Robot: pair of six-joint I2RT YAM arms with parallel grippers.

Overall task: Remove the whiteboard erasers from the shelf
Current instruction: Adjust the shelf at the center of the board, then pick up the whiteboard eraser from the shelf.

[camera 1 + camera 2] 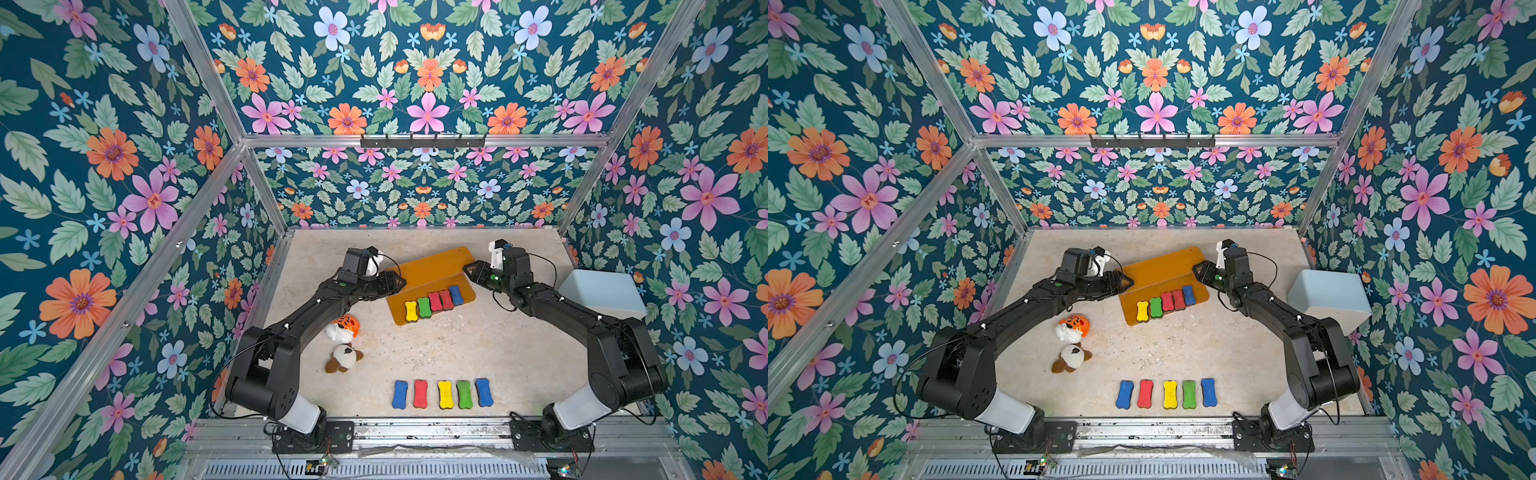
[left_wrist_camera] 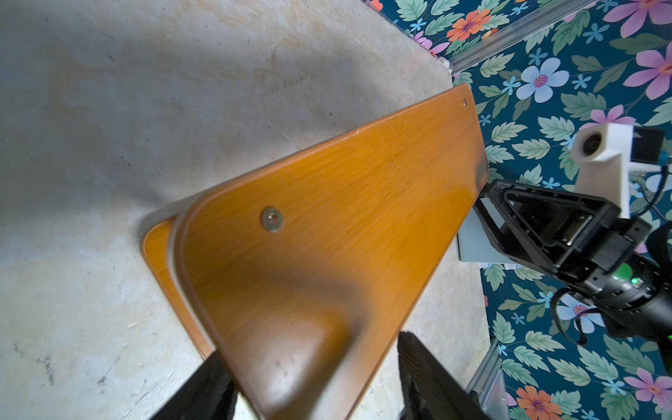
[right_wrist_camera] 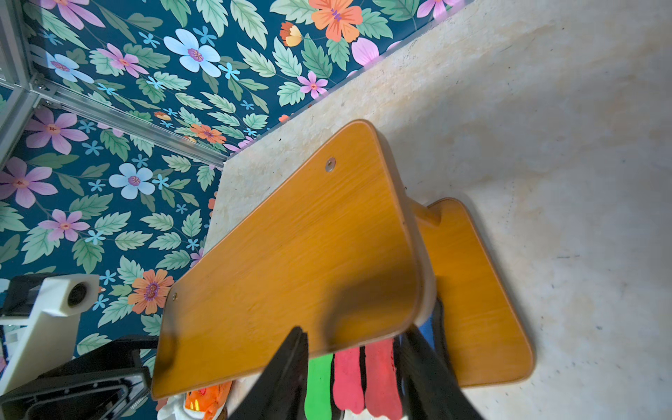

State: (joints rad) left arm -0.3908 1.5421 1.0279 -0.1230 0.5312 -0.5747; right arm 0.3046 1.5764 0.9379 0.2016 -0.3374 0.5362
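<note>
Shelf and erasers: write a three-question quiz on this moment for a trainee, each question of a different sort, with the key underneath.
1. How many whiteboard erasers lie on the lower tier of the shelf?
2. True or false: the upper tier bears no eraser.
3. In the eraser row on the table, which colour stands at both ends? A red, B blue, C green.

Key: 1. five; 2. true; 3. B.
</note>
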